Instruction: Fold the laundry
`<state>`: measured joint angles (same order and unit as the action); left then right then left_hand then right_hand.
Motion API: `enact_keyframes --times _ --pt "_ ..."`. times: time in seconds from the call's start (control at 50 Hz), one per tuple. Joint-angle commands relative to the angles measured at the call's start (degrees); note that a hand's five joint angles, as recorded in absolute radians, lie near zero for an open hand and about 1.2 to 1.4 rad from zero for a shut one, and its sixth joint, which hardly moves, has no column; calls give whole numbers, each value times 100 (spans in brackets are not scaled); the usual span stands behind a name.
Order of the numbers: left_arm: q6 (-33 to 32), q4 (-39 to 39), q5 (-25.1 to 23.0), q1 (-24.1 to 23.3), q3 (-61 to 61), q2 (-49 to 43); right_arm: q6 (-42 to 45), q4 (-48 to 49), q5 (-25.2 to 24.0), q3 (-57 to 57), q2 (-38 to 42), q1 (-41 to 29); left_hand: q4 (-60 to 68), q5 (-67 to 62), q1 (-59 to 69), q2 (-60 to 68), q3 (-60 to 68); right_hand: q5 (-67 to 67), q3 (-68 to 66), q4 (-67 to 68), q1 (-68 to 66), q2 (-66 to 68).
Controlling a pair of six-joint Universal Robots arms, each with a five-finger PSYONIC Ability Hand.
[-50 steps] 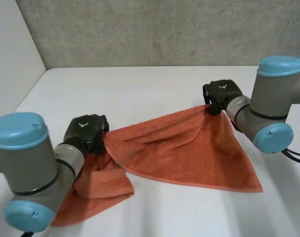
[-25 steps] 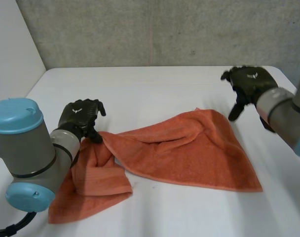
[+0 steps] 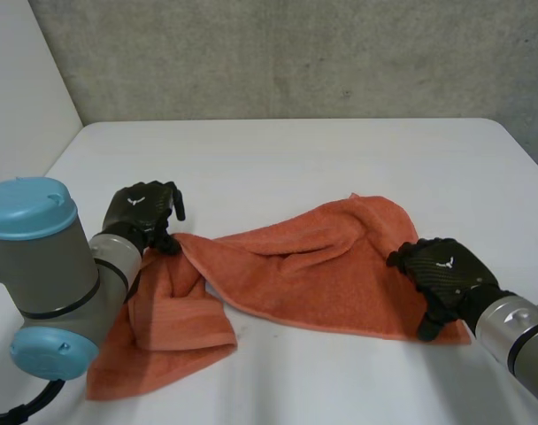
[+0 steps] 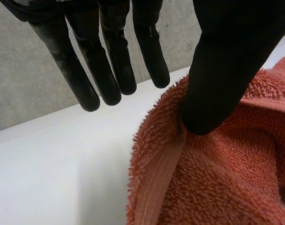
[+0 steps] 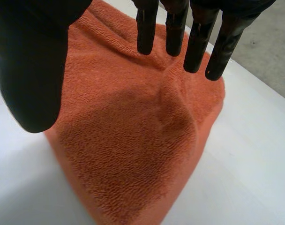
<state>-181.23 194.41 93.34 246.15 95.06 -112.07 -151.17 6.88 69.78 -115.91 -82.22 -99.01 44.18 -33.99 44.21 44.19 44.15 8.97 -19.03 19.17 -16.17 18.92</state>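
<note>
An orange towel (image 3: 313, 266) is spread, rumpled, across the near half of the white table (image 3: 278, 159). Its larger part is laid flat towards the table's right edge, with a raised fold running across the middle. Its smaller part is doubled over and bunched towards the near left corner, just beside the left arm (image 3: 48, 283).

The left hand (image 3: 141, 211) is placed at the towel's left end, where the two parts meet, near the table's left edge. In the left wrist view its fingers (image 4: 109, 70) are held straight and well apart from the cloth, over bare table. The thumb (image 4: 217, 79) is set with its tip against the towel's hemmed edge. Nothing is gripped by this hand, which is about half open.

The right hand (image 3: 446, 270) is positioned over the towel's near right corner, towards the table's near edge, at the end of the right arm (image 3: 521, 341). In the right wrist view its fingers are extended over the cloth and the thumb is held wide of them. Whether the fingertips touch the towel cannot be told; nothing is grasped.

A grey concrete wall (image 3: 295, 53) is seen behind the table's far edge.
</note>
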Motion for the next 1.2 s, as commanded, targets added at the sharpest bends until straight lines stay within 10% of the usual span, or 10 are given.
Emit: enact_keyframes --times 0.02,1.2 --pt "9 0 0 3 12 1 123 357 -342 -257 251 163 708 -727 705 707 711 726 -721 706 -1006 731" --pt "0 -26 9 3 109 1 588 1034 -298 481 1463 189 574 -592 570 572 576 2290 -2285 2270 -2570 2295"
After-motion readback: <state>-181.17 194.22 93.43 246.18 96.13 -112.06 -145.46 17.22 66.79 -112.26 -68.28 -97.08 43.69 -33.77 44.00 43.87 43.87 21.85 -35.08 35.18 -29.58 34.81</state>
